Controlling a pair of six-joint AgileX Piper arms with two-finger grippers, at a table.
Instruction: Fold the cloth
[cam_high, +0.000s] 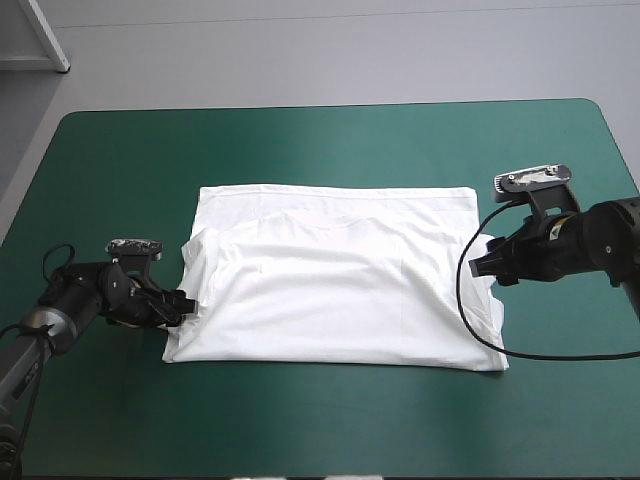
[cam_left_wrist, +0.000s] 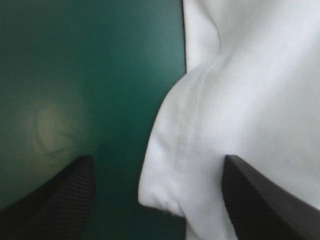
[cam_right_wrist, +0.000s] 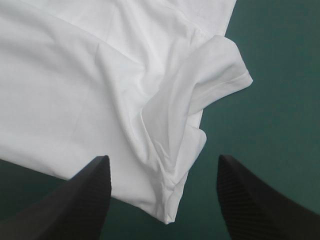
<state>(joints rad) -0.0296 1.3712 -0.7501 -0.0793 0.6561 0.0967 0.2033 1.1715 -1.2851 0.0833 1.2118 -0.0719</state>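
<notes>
We see the white T-shirt spread flat mid-table on the teal-green cover, its right edge partly hidden behind the right gripper. The 2 arms are at the shirt's sides, the left low, the right raised. The left gripper is spread wide around a stitched hem. The right is spread before a rumpled sleeve.

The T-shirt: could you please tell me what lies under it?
Only the teal-green cover shows, all around the T-shirt. Anything beneath the white fabric is covered and cannot be seen.
</notes>
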